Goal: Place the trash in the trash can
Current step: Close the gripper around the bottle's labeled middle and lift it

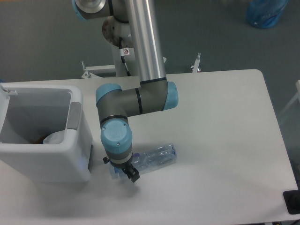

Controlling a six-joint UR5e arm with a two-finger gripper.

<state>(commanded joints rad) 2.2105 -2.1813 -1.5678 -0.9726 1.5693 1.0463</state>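
- The crushed clear bottle [154, 158] lies on its side on the white table [220, 140], long axis running left to right, slightly tilted, with the blue end at the far right.
- The bottle's left end passes under my wrist; my gripper [125, 172] sits at that end, low at table level.
- One dark finger [132, 175] is visible at the near side of the bottle's left end; the other finger is hidden behind my wrist housing.
- Finger state: they are open, not clamped on the bottle.
- The white trash can [56, 161] stands just left of my gripper, at the table's left edge, grey tab [73, 116] on its right rim.
- A crumpled white wad [53, 138] rests inside the can, against its right wall.
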